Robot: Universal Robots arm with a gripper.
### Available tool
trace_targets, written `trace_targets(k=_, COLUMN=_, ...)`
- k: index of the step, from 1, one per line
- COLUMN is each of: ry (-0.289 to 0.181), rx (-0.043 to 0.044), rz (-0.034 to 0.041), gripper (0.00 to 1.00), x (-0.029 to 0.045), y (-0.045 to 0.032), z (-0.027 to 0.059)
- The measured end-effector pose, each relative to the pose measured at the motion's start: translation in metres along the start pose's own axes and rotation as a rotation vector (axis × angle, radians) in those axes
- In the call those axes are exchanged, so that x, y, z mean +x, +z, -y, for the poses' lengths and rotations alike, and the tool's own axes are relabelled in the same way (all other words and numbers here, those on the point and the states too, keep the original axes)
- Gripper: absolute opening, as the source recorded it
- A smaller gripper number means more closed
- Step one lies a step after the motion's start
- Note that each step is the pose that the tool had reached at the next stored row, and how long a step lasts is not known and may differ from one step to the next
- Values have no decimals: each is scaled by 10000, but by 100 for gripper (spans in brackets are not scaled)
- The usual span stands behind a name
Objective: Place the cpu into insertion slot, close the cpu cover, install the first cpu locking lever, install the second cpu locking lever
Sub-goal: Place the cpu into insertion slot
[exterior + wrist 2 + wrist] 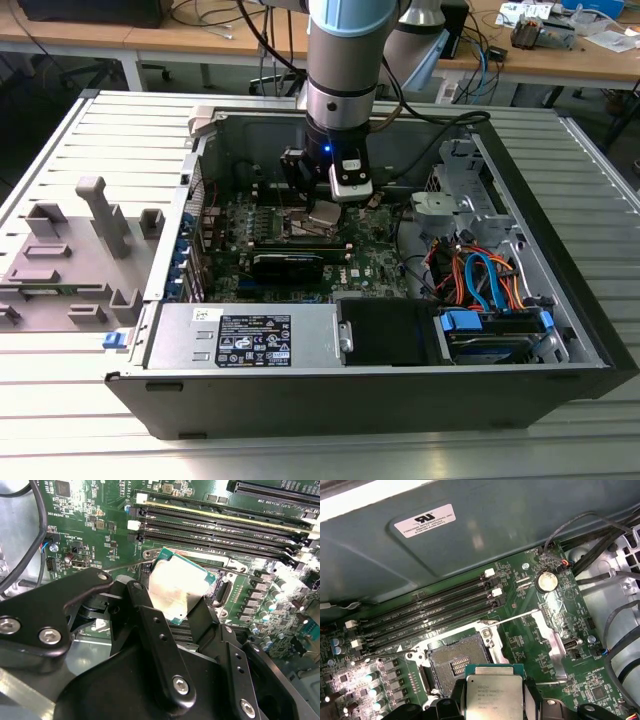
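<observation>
While the gripper [176, 611] clamps the cpu [494, 695] by its edges, its silvery square top shows small dark print. Just beyond the gripper lies the dark, metal-rimmed slot [452, 662].

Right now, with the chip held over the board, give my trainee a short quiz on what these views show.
1. True or false: the cpu is already seated in the insertion slot.
2. The gripper is: A) shut on the cpu, B) open above it, C) holding a memory stick.
3. Fill in: in the first wrist view the insertion slot's contacts lie ____ (covered or exposed).
Key: 1 false, the cpu is held clear of the slot; 2 A; 3 exposed.
</observation>
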State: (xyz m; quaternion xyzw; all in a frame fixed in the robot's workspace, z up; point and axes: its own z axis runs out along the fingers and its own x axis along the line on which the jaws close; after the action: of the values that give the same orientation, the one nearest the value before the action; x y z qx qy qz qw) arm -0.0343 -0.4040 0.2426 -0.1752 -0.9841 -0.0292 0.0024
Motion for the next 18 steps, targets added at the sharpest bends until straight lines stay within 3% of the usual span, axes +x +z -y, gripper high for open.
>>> trace_targets(k=18, ry=238, rx=-4, rz=13, gripper=55, x=0, y=1, z=0)
